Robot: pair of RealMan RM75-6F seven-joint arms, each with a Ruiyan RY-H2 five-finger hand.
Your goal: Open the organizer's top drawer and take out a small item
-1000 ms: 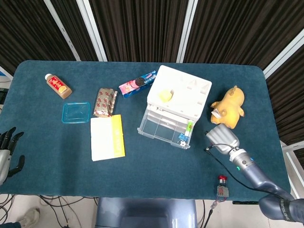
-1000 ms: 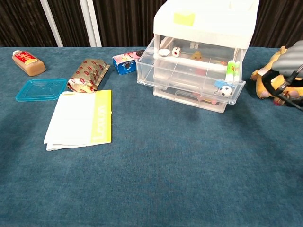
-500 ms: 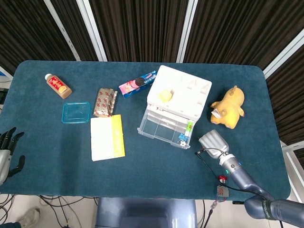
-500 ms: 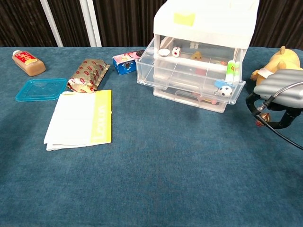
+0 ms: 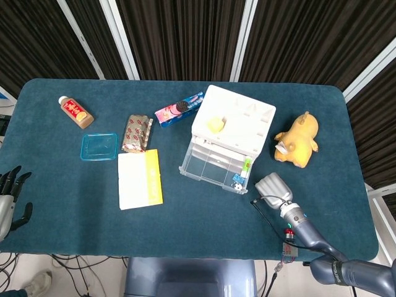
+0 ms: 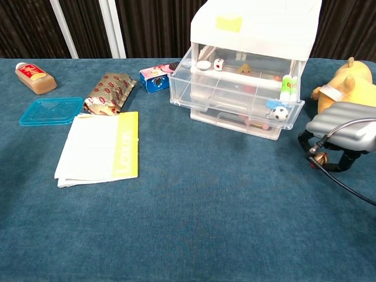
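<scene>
Here, boxy clear-plastic organizer (image 5: 230, 137), ribbed grey right hand (image 6: 343, 132)

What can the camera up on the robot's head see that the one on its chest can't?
Only the head view shows the left hand at the table's left edge and the organizer's whole white top. Only the chest view shows a die and a white cap in the back of the open top drawer. Both show the right hand near the drawer, the yellow plush, the tiny soccer ball and the yellow-edged booklet.
</scene>
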